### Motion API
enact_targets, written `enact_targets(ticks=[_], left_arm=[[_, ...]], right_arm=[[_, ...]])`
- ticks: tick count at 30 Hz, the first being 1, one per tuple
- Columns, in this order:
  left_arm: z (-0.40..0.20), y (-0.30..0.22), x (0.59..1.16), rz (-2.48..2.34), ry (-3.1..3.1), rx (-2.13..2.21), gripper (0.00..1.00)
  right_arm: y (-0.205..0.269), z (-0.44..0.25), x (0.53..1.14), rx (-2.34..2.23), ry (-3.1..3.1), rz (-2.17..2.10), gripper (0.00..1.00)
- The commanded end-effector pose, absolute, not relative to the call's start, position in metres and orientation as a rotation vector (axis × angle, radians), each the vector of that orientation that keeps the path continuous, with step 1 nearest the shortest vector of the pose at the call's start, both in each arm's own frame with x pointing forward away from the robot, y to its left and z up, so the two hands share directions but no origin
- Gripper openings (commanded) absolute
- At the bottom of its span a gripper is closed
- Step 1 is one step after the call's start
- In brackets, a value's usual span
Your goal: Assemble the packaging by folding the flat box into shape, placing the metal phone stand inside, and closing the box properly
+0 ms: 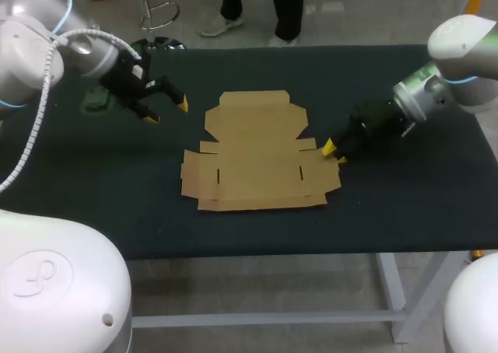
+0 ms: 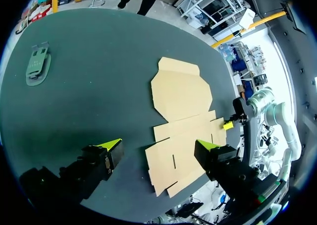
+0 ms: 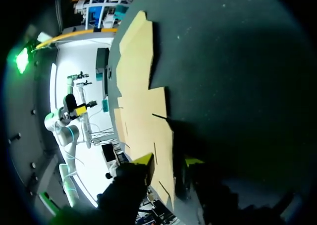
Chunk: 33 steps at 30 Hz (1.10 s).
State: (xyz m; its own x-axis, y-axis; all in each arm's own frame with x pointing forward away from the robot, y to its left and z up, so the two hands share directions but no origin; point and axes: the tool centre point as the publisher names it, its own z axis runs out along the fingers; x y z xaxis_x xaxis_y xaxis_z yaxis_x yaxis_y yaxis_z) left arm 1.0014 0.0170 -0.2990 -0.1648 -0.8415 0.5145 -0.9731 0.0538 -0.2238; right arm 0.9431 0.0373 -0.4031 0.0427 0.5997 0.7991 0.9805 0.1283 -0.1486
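The flat cardboard box point(image 1: 257, 155) lies unfolded on the dark table point(image 1: 405, 213), nearest the front edge and about mid-table, all flaps spread flat. At its right side flap sits the right gripper point(image 1: 334, 152), its arm coming in low from the right. Its 2 yellow tips stand only narrowly apart, with the flap's edge in the gap. In the right wrist view a dark sliver shows between the card and 1 finger, so it has no hold on the box. Farther back and to the left, the left gripper point(image 1: 166, 110) hangs above bare table beside the box's rear panel, spread wide and holding nothing. Beyond it, near the far left corner, the dark green metal phone stand point(image 1: 97, 98) lies flat, well apart from the box.
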Motion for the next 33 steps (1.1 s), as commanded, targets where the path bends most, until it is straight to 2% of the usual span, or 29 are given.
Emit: enact_targets(ticks=[1, 2, 33], left_arm=[[-0.299, 0.017, 1.002, 0.768, -2.085, 1.849, 1.00], [-0.299, 0.017, 1.001, 0.769, -2.086, 1.850, 1.00], [-0.296, 0.015, 0.982, 0.798, -2.086, 1.863, 1.00]], right_arm=[[0.041, -0.399, 0.934, -1.578, -1.657, -0.650, 0.05], [0.041, -0.399, 0.933, -1.576, -1.659, -0.649, 0.00], [0.041, -0.410, 0.920, -1.526, -1.669, -0.640, 0.00]])
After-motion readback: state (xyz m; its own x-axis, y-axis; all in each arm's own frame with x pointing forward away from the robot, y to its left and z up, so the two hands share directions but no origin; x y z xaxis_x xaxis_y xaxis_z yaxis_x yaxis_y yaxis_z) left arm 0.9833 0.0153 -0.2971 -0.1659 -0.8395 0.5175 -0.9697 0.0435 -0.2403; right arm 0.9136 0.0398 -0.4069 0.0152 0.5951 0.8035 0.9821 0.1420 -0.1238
